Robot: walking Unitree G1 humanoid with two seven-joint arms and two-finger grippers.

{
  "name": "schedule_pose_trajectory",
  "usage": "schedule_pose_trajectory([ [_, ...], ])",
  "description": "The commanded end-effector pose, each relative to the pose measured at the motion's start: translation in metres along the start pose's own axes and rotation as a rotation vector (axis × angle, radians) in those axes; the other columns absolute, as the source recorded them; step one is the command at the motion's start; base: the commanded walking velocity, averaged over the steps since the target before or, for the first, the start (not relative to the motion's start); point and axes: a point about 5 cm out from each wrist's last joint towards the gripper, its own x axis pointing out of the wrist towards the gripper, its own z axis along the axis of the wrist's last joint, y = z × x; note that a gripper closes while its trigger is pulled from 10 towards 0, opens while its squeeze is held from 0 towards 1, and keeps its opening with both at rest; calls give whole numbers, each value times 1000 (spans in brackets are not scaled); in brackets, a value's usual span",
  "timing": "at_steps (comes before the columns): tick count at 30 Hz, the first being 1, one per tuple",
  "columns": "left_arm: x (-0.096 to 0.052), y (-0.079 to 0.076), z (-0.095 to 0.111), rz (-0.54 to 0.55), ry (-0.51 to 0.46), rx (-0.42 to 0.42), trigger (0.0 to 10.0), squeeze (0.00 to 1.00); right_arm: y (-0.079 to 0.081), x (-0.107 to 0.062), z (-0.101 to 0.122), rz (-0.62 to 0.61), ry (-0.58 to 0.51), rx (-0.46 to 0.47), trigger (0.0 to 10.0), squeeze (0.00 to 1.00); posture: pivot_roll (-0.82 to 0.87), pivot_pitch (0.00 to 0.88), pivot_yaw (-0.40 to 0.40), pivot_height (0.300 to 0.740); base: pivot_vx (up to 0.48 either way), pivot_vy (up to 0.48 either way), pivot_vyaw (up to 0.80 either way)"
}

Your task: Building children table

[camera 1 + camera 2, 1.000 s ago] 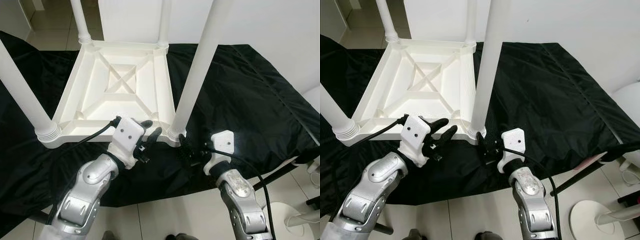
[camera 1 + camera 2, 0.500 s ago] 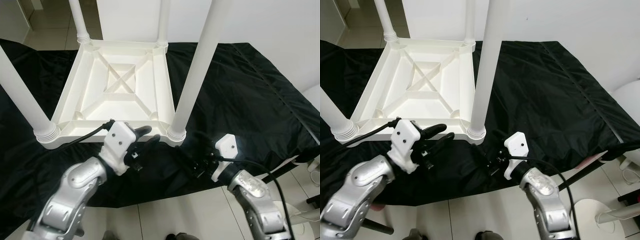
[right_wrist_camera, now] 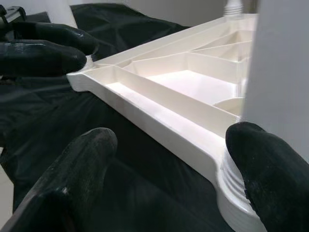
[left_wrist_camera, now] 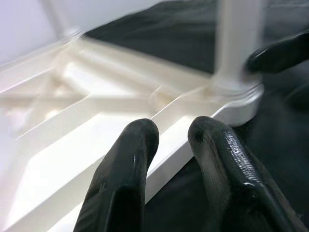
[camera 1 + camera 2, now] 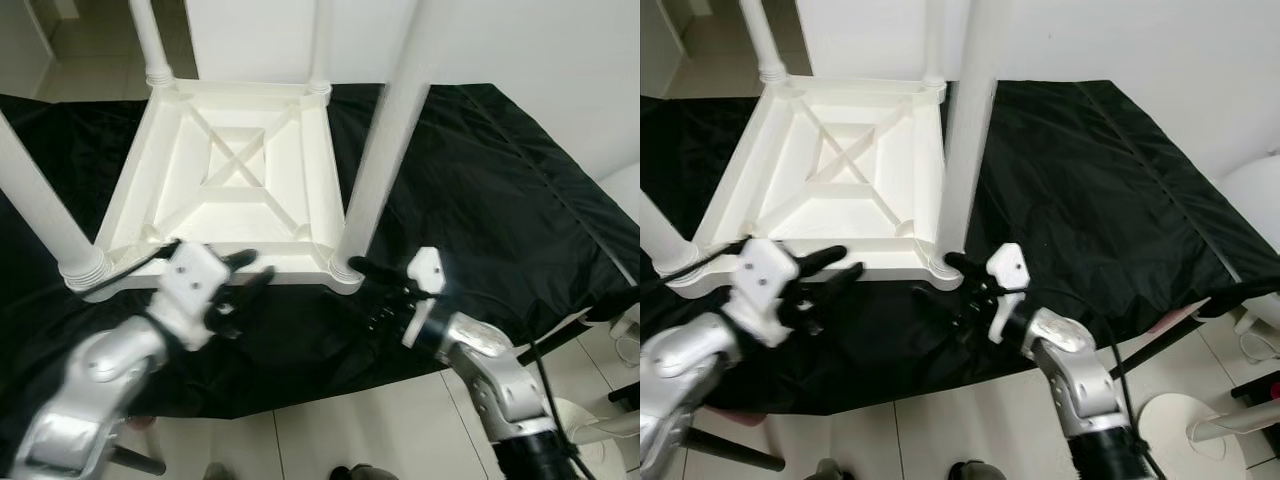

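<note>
We see a white plastic children's table lying upside down on a black cloth spread over a work table, its ribbed underside facing up and its four round white legs rising from the corners. Our left gripper sits at the table's near edge, just beside the rim, its two black fingers a little apart with nothing between them; in the left wrist view the rim runs just beyond the fingertips. Our right gripper is low on the cloth beside the near right corner, fingers spread wide and empty. In the right wrist view one fingertip lies close against the ribbed collar at the foot of that corner's leg, the other well out over the cloth.
</note>
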Motion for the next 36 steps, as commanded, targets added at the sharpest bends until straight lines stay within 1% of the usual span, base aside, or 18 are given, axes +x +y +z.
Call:
schedule_pose_trajectory([
  [1,-8,4,-2,-61,29,8,10000,0,2,8,-1,26,-9,15,10000,0,23,134,-30,740,0,0,0],
  [2,-8,4,-2,-61,29,8,10000,0,2,8,-1,26,-9,15,10000,0,23,134,-30,740,0,0,0],
  [3,-18,18,-8,-17,71,33,10000,0,3,15,0,33,-25,21,10000,0,26,134,-28,740,0,0,0],
  [5,-23,29,-12,31,99,54,10000,0,3,19,1,34,-41,27,10000,0,35,136,-32,740,0,0,0],
  [7,-23,29,-12,31,99,54,10000,0,3,19,1,34,-41,27,10000,0,35,136,-32,740,0,0,0],
  [9,-27,40,-16,85,118,75,10000,0,4,23,2,27,-53,31,10000,0,38,137,-33,740,0,0,0],
  [10,-27,40,-16,85,118,75,10000,0,4,23,2,27,-53,31,10000,0,38,137,-33,740,0,0,0],
  [13,-29,54,-23,197,131,81,10000,0,3,25,2,-9,-77,35,10000,0,39,138,-34,740,0,0,0],
  [20,-29,55,-33,240,144,49,10000,0,-3,11,3,-150,-120,55,10000,0,25,139,-26,740,0,0,0],
  [22,-28,56,-35,240,141,43,10000,0,-10,2,3,-215,-120,48,10000,0,19,140,-20,740,0,0,0],
  [23,-28,56,-35,240,141,43,10000,0,-10,2,3,-215,-120,48,10000,0,19,140,-20,740,0,0,0],
  [24,-27,56,-37,239,139,41,10000,0,-23,-10,2,-312,-121,36,10000,0,10,140,-19,740,0,0,0],
  [26,-27,56,-37,239,139,41,10000,0,-23,-10,2,-312,-121,36,10000,0,10,140,-19,740,0,0,0],
  [31,-26,59,-38,243,127,38,10000,0,-49,-35,2,-513,-113,-20,10000,0,5,140,-18,740,0,0,0],
  [32,-26,59,-38,243,127,38,10000,0,-49,-35,2,-513,-113,-20,10000,0,5,140,-18,740,0,0,0],
  [34,-24,59,-39,246,123,32,10000,0,-75,-54,5,-687,-109,-61,10000,0,-1,140,-16,740,0,0,0],
  [35,-24,59,-39,246,123,32,10000,0,-75,-54,5,-687,-109,-61,10000,0,-1,140,-16,740,0,0,0],
  [36,-24,59,-39,246,122,30,10000,0,-86,-63,7,-764,-109,-85,10000,0,-1,139,-17,740,0,0,0],
])
